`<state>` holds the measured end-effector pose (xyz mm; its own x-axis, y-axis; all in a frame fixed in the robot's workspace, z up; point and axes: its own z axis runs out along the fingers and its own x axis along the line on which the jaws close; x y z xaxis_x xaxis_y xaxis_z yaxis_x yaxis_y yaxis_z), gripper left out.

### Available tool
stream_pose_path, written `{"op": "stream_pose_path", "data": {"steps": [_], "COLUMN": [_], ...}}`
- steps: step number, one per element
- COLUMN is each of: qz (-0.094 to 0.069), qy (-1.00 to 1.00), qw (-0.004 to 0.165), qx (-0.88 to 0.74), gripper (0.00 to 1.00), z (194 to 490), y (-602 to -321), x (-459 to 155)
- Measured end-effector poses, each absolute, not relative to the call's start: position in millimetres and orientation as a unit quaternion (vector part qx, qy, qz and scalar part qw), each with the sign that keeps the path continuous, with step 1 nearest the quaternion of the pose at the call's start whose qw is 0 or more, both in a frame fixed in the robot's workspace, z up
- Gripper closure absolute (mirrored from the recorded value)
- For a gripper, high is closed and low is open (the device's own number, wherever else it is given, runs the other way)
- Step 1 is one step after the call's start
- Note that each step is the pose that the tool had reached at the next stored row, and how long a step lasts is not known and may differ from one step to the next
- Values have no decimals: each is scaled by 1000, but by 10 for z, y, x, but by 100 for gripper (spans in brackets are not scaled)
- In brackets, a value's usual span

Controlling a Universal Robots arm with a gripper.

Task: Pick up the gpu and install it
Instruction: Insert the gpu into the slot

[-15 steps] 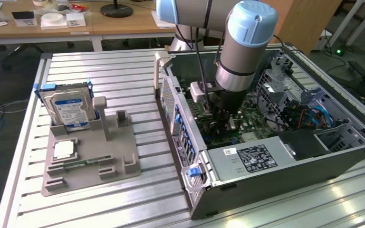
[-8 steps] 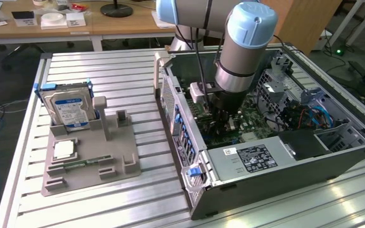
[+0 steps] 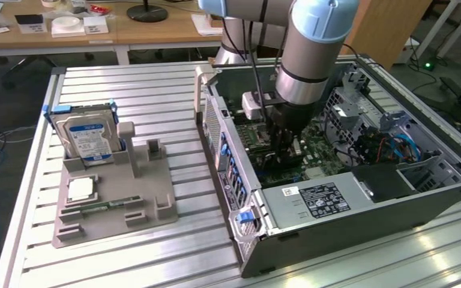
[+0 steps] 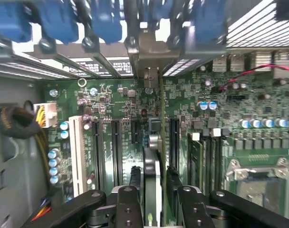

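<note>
spanning the scene is a ribbed aluminium counter [image 3: 134, 90] with long grooves. at the exterior view's left a grey holder [image 3: 114, 201] rests on it, carrying an upright hard drive [image 3: 86, 135] with a blue-and-white label, a square chip [image 3: 81, 190] and a narrow green memory stick [image 3: 102, 206] lying flat. behind, a wooden desk [image 3: 94, 33] holds small boxes and a lamp base, and cables trail on the floor.

further right stands the open computer case [image 3: 335, 180], its grey power supply [image 3: 319, 201] nearest the camera and blue cables in the drive bay at the exterior view's right. the arm [image 3: 314, 48] reaches down into the case, its gripper [image 3: 283, 157] low over the green motherboard [image 4: 111, 118].

in the wrist view the gpu [image 4: 153, 175] stands on edge between the fingers [image 4: 129, 206], over the motherboard's slots, its metal bracket up by the case's rear wall. whether the fingers are clamped on the card or eased off it, i cannot tell.
</note>
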<state>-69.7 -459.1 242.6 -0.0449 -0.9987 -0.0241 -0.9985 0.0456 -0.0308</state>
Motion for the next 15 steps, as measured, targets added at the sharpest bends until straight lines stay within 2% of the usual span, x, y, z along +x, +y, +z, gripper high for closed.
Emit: {"op": "stream_pose_path", "data": {"steps": [8,13,15], "qz": [-3,-3,-3], "qy": [723,723,723], "qw": [20,20,20], "qx": [-691,-691,-691], "gripper": [65,66,78], "z": [2772,2793,2794], "y": [-4591,-4591,-4591], "x": [-697,-697,-697]}}
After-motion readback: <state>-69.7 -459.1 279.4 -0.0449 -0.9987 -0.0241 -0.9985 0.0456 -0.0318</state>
